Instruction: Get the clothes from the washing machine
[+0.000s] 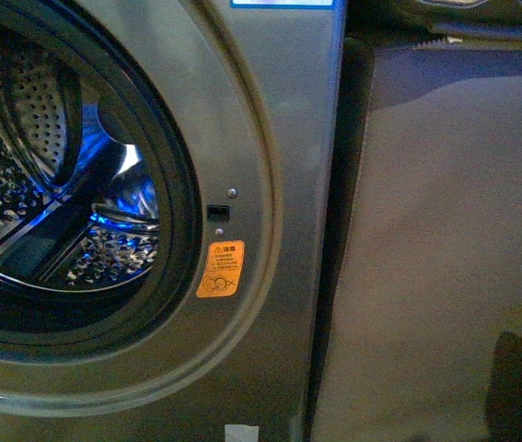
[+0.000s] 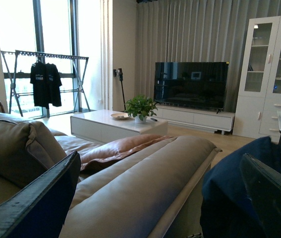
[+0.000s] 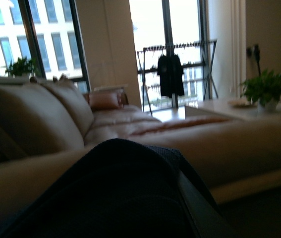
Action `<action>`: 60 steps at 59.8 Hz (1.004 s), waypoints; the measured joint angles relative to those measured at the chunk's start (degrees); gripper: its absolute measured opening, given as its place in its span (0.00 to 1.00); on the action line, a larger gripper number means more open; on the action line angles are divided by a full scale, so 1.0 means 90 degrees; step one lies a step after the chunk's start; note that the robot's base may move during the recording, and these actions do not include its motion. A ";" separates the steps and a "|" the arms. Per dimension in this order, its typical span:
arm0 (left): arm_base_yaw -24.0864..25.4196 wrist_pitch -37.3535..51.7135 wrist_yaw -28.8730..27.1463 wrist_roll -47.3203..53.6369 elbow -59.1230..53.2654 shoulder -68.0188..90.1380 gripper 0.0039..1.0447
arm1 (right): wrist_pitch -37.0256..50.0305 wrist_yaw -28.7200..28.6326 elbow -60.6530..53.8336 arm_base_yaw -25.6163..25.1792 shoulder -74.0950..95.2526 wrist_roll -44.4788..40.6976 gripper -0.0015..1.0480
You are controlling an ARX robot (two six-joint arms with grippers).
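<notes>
The dark grey washing machine [image 1: 270, 110] fills the front view, with its round porthole open on the perforated steel drum [image 1: 30, 120], an orange warning sticker [image 1: 220, 269] and a white tape square [image 1: 241, 432]. I see no garment inside the drum. In the right wrist view my right gripper [image 3: 145, 208] is shut on the clothes [image 3: 115, 193], a dark navy fabric draped over the jaws and hiding them. In the left wrist view my left gripper [image 2: 160, 198] is open and empty; its fingers [image 2: 36, 203] frame a sofa, and dark navy clothes [image 2: 234, 183] hang by the other finger.
A tan cloth-draped box [image 1: 435, 239] stands right of the machine. The wrist views face a living room: beige sofa [image 2: 145, 173], low white table [image 2: 110, 124], TV [image 2: 190, 84], drying rack with a black shirt [image 2: 45, 84], white cabinet [image 2: 269, 64].
</notes>
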 joint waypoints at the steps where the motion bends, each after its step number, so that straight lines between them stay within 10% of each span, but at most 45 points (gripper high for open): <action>1: 0.0000 0.0000 0.0000 0.0000 0.0000 0.0000 0.94 | -0.0270 -0.0117 -0.0148 0.0056 0.0066 -0.0299 0.05; 8: 0.0000 0.0000 0.0000 0.0000 0.0000 0.0000 0.94 | -0.1328 -0.0330 -0.1205 0.0296 0.0430 -0.1610 0.05; 38: 0.0000 0.0000 0.0000 0.0000 0.0000 -0.0002 0.94 | -0.3113 -0.0515 -0.3026 0.1027 0.1387 -0.3502 0.93; 60: 0.0000 0.0000 0.0000 0.0000 0.0000 -0.0002 0.94 | -0.0408 0.0355 -0.4515 0.2885 -0.1426 -0.1749 0.93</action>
